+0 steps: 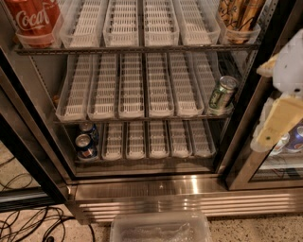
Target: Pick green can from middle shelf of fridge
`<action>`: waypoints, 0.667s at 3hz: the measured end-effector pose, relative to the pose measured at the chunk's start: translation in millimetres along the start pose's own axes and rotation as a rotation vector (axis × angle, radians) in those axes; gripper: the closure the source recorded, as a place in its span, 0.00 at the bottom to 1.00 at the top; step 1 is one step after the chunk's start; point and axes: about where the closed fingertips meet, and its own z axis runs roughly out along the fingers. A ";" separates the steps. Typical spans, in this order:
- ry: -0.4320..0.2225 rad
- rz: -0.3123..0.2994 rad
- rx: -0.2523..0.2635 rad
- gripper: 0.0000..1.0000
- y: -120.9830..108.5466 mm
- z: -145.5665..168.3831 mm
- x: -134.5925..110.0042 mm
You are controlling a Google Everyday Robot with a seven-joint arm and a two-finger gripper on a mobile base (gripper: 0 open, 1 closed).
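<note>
The green can (221,93) stands tilted at the front of the rightmost lane of the middle shelf (132,101), a rack of white slotted trays inside the open fridge (189,189). My gripper (278,122), white and cream, hangs at the right edge of the camera view, in front of the glass door. It is to the right of the can, slightly lower, and apart from it. It holds nothing that I can see.
A big red Coca-Cola can (32,18) stands top left and brown cans (241,14) top right. Two blue cans (86,142) sit on the bottom rack's left lane. A clear plastic bin (161,229) and cables (28,222) lie on the floor. The glass door (251,160) stands at right.
</note>
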 end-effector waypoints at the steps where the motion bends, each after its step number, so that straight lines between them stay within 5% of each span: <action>1: -0.040 0.108 0.029 0.00 13.1 39.4 19.3; 2: -0.103 0.181 0.069 0.00 22.9 72.8 26.5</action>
